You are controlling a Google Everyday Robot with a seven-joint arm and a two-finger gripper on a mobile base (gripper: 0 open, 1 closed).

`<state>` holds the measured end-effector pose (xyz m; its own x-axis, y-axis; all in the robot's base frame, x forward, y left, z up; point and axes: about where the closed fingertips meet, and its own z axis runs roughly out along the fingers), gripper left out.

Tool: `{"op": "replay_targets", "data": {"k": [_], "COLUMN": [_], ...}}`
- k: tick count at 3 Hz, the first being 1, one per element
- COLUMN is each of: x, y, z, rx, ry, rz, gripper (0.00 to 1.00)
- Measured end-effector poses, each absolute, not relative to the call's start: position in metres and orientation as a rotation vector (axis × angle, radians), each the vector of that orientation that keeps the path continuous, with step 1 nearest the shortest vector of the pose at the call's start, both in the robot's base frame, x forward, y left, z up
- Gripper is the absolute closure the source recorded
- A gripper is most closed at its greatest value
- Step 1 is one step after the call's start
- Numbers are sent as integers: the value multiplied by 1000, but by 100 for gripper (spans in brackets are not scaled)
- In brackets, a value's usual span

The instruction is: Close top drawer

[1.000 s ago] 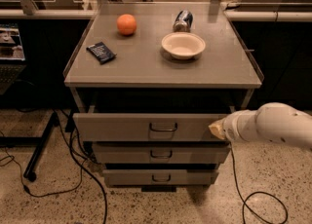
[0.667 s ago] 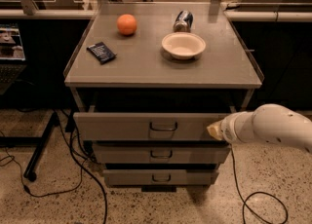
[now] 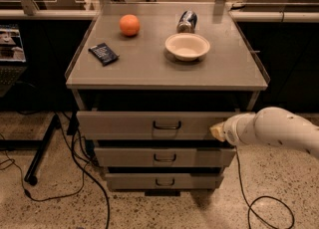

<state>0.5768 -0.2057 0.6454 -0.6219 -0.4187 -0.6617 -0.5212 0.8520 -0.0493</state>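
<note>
The top drawer (image 3: 124,125) is the widest grey front of the cabinet, pulled out a short way under the cabinet top, with a dark loop handle (image 3: 167,125) at its centre. A dark gap shows above its front panel. My gripper (image 3: 217,132) comes in from the right on a white arm (image 3: 279,131). Its yellowish tip is against the right end of the drawer front, right of the handle.
Two narrower drawer fronts (image 3: 164,157) sit below. On the cabinet top (image 3: 149,68) lie an orange (image 3: 129,25), a dark packet (image 3: 103,54), a white bowl (image 3: 187,46) and a can (image 3: 186,22). Cables (image 3: 75,173) and a black stand leg (image 3: 42,148) lie on the floor at left.
The gripper has shifted slightly left along the drawer front. The drawer has moved slightly in.
</note>
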Motion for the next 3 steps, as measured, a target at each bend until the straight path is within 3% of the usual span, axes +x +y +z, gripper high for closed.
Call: {"op": "replay_targets", "data": {"k": [3], "x": [603], "y": [-203], "z": [653], "rx": [-545], "ry": [2219], "rz": [166], "gripper": [100]}}
